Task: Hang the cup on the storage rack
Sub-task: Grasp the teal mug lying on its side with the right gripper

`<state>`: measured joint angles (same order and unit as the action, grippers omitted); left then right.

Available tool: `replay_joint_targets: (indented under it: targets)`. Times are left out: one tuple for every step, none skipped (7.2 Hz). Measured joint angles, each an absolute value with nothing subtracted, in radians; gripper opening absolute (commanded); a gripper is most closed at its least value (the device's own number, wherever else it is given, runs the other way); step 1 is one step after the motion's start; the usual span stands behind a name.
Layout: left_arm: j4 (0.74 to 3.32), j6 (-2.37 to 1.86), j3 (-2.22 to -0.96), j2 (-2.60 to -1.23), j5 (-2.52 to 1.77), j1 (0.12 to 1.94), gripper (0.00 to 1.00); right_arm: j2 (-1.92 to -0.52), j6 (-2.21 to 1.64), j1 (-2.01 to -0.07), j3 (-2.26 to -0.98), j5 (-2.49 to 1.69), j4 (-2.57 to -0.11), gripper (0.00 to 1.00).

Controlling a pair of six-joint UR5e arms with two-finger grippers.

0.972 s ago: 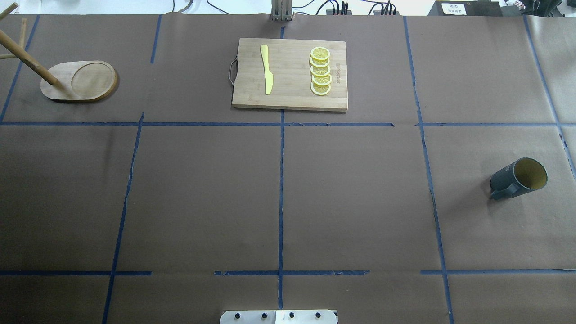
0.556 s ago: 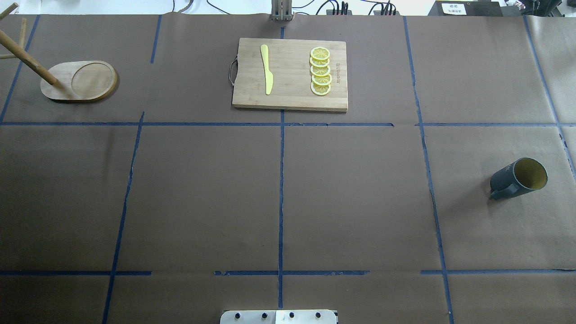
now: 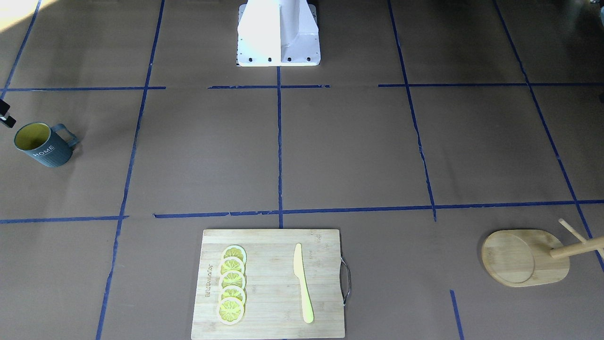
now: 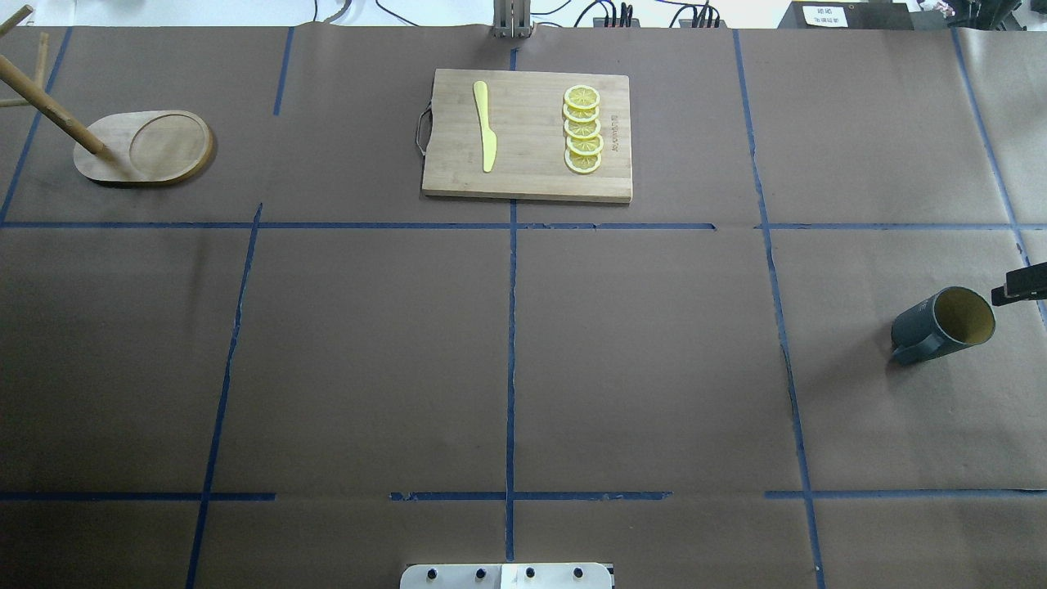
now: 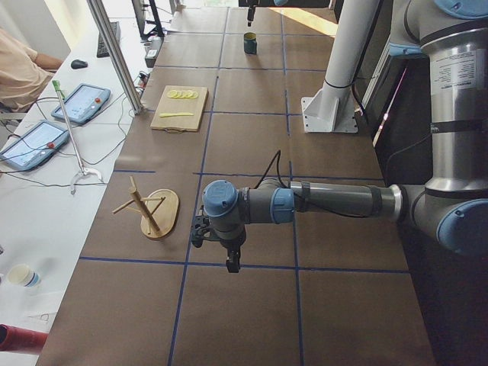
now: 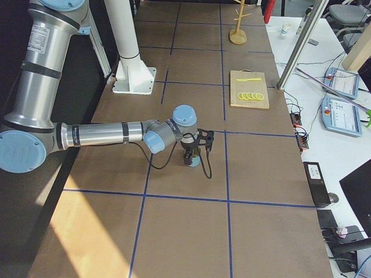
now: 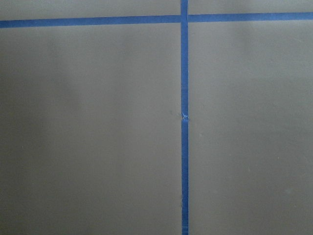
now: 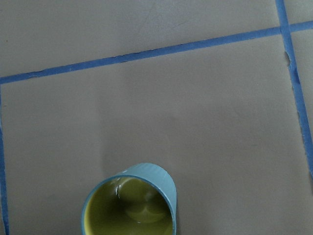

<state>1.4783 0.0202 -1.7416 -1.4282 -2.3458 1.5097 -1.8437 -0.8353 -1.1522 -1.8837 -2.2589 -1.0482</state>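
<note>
The cup, dark teal with an olive inside, stands upright at the table's right side; it also shows in the front view and at the bottom of the right wrist view. The storage rack stands at the far left, with its post leaning out of frame. Only a black part of my right gripper shows, at the right edge just beyond the cup's rim and apart from it; I cannot tell if it is open. My left gripper hangs over bare table near the rack; I cannot tell its state.
A bamboo cutting board with a yellow knife and several lemon slices lies at the far middle. Blue tape lines grid the brown table cover. The robot's white base stands at the near edge.
A black part of my right gripper has come into the overhead view at the right edge beside the cup. The cup and rack have not moved.
</note>
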Motion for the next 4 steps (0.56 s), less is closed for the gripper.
replay_joint_targets:
  targets:
    - [1.478, 0.02, -1.741, -1.428, -2.346, 1.51, 1.0, -1.844, -0.863, -1.119, -1.877, -2.234, -1.035, 0.99]
    - [1.477, 0.02, -1.741, -1.428, -2.346, 1.509, 1.0, -1.844, -0.873, -1.091, -1.863, -2.213, -1.03, 0.98]
    - [1.477, 0.021, -1.741, -1.428, -2.346, 1.509, 1.0, -1.842, -0.876, -1.066, -1.843, -2.192, -1.026, 0.98]
    - [1.477, 0.021, -1.741, -1.428, -2.346, 1.509, 1.0, -1.838, -0.878, -1.047, -1.824, -2.178, -1.024, 0.96]
